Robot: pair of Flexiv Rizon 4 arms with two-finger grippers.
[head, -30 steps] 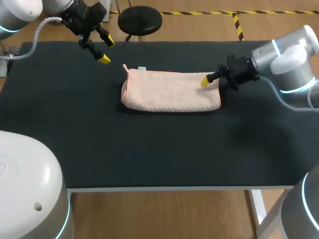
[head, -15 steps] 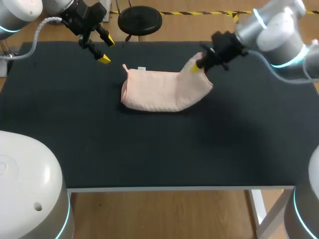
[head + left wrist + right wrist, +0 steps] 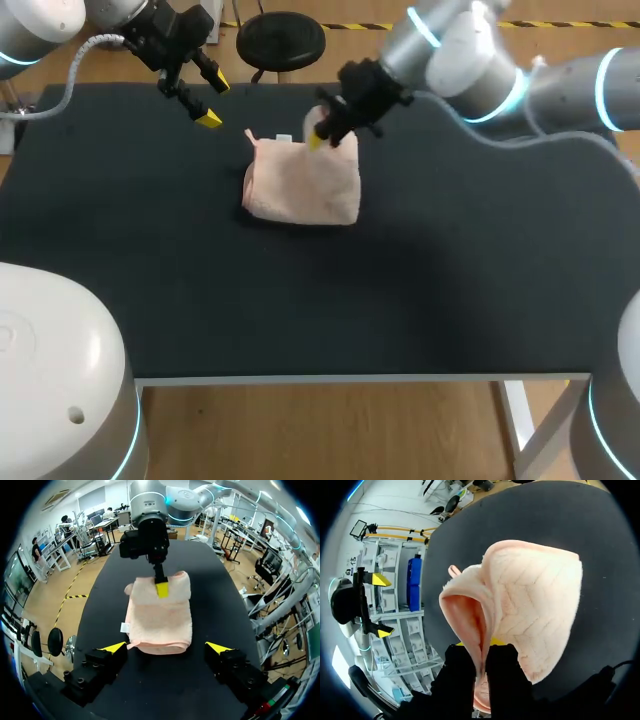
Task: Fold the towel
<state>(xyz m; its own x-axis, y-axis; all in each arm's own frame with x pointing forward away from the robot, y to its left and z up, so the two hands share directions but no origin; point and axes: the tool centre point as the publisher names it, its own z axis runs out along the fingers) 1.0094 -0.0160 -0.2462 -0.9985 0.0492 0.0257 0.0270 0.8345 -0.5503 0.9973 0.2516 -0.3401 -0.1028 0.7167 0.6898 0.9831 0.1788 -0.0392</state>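
towel [image 3: 300, 190] pinched by right jaws, doubled over — left jaws spread

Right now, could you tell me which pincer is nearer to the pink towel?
Right. The right pincer is shut on a lifted edge of the towel; the left pincer hangs open, apart from it, off its far left corner.

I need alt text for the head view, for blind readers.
The right gripper, shut on one end of a pink towel, holds it over the towel's other half on a black table. The left gripper hangs open, apart from the towel.
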